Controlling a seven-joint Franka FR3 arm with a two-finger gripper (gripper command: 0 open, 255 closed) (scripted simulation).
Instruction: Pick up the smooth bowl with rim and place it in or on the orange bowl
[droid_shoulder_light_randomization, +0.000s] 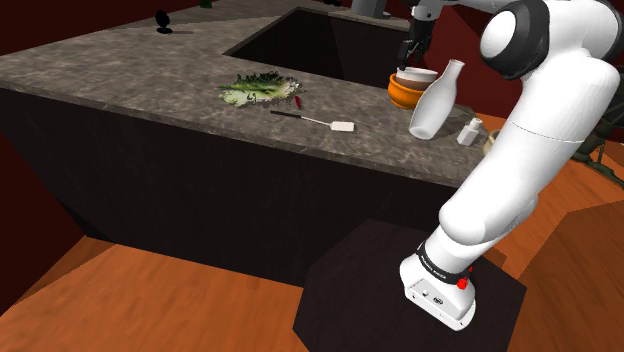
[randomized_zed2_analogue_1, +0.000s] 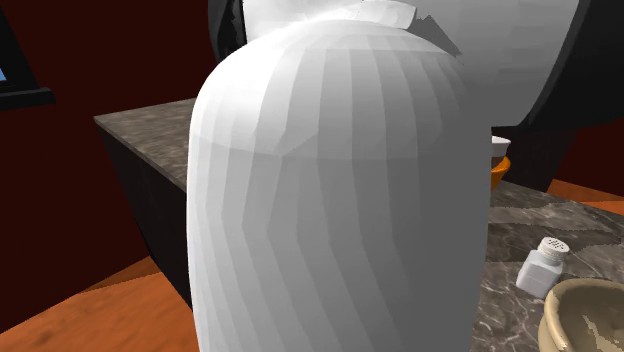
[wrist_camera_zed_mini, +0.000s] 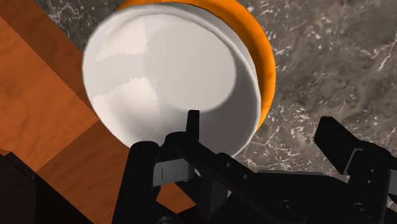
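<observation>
Closest to the lens, black fingers (wrist_camera_zed_mini: 193, 124) of the gripper (wrist_camera_zed_mini: 264, 127) spread wide, clasping nothing, one tip over the white bowl (wrist_camera_zed_mini: 168, 76) and the other outside its rim. White bowl nested in the orange bowl (wrist_camera_zed_mini: 267, 63), upper right of the shoulder view, just beside a white vase (droid_shoulder_light_randomization: 432, 110). Likely risk on pulling away: catching the rim with the inner fingertip and tipping the white bowl out, or clipping the vase.

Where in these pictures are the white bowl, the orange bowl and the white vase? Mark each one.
white bowl (wrist_camera_zed_mini: 165, 76): wrist view, on its smooth inner surface.
orange bowl (wrist_camera_zed_mini: 267, 67): wrist view, on the rim showing beside the white bowl.
white vase (droid_shoulder_light_randomization: 435, 105): shoulder view, on its body.
</observation>
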